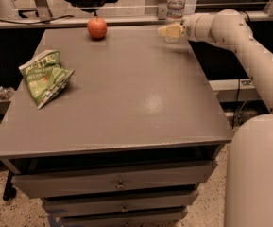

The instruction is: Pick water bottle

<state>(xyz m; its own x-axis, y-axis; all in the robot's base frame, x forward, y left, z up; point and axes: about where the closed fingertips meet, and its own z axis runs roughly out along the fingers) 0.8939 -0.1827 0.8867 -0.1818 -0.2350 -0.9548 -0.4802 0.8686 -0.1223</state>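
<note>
Parked low at far right corner of counter [126, 103]: end effector [170, 31], pointing left, right in front of lower part of bottle [175, 3]. Spread or pressed together: can't tell from this view. Touching bottle or just short of it: can't tell either. Overlaps bottle's lower body in view, so prob. at or close to grasp height.

Bottle upright, apparently standing at counter's far right corner, base hidden. White cap and pale label band visible above end effector. No sign of lift or tilt.

Behind end effector: arm [240, 41], stretched in from right, past counter's right edge.

Further out: apple [97, 27] near far edge, well left of bottle and well apart from end effector. Chip bag [44, 77] on left side, nowhere near the action. Neither in the way.

Progress, as a judgement: approach done or nearly done; grasp unconfirmed; lift not yet done. Left to do: close on bottle's body, confirm hold, raise clear of counter.

Risk: slim, prob. light bottle near far edge, so a sideways nudge could tip it or push it off the back.
</note>
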